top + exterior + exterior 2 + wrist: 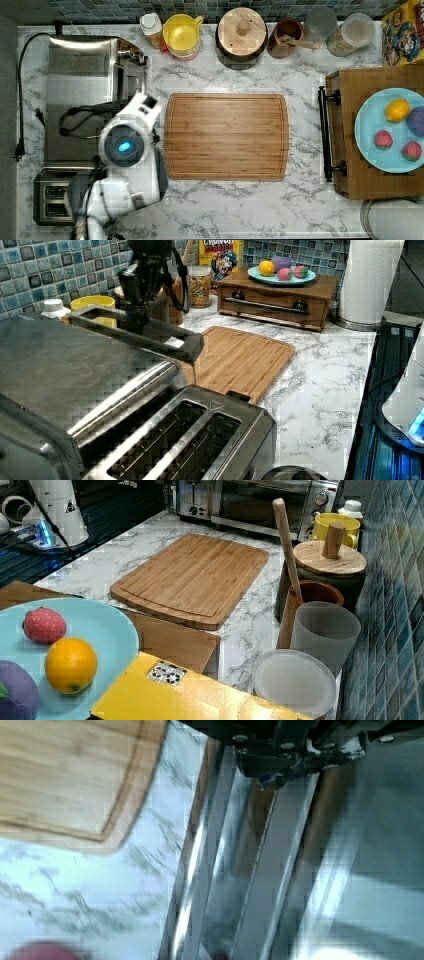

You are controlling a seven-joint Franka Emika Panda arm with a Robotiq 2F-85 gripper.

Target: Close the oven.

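Where white-and-grey marble forms the counter [250,210], a wall of blue-green tile [150,7] closes it off at twelve o'clock in the top view. The oven [82,95] sits at nine o'clock in the top view, with its black cord [20,90] running down the outer side and the two-slot toaster [52,197] just beside it at seven o'clock. In the left view its glass door [150,337] stands ajar, leaning out from the steel body. The gripper [136,320] sits on the door's upper frame, pinched nearly shut. The white arm [125,145] overhangs the oven's front edge.

A bamboo cutting board [226,136] lies flat at the centre, near the oven's front, with a narrow strip of marble between them. At three o'clock in the top view a wooden drawer box [350,180] carries a blue plate [370,125]. A yellow cup [181,34] and a wood-lidded canister [241,31] line the tiled edge. Bare marble runs along six o'clock in the top view, and a band lies between board and box.
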